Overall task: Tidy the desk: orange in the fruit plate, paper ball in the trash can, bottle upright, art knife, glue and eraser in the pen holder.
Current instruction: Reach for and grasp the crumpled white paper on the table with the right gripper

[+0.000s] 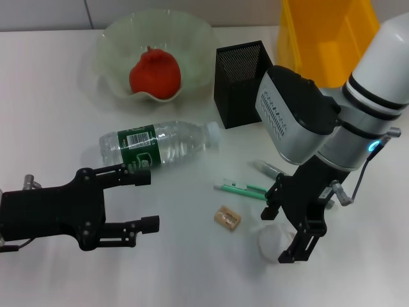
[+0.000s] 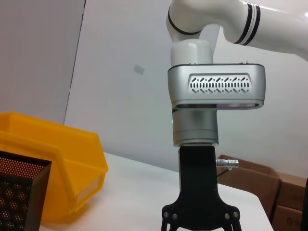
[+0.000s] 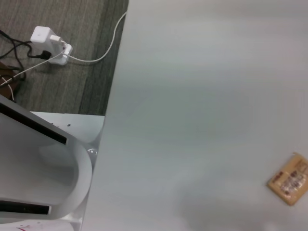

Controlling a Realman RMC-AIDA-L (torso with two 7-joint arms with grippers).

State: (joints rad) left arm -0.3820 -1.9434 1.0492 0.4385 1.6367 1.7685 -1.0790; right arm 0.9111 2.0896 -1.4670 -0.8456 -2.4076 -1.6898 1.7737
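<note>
The orange [image 1: 153, 71] rests in the pale green fruit plate [image 1: 108, 45] at the back left. The bottle [image 1: 160, 144] lies on its side on the desk [image 1: 192, 268], just beyond my open left gripper [image 1: 146, 201]. My right gripper [image 1: 283, 233] hangs open over the white paper ball [image 1: 270, 242], its fingers either side of it. The green art knife [image 1: 239, 189], the grey glue [image 1: 268, 169] and the tan eraser [image 1: 227, 218] [image 3: 290, 179] lie close by. The black mesh pen holder [image 1: 239, 73] [image 2: 19, 192] stands beside the yellow trash can [image 1: 319, 32] [image 2: 53, 163].
The right wrist view shows the desk's edge [image 3: 113, 96], with carpet and a white power adapter [image 3: 48, 41] on the floor beyond it. In the left wrist view, cardboard boxes [image 2: 255, 183] sit behind the right arm [image 2: 216, 91].
</note>
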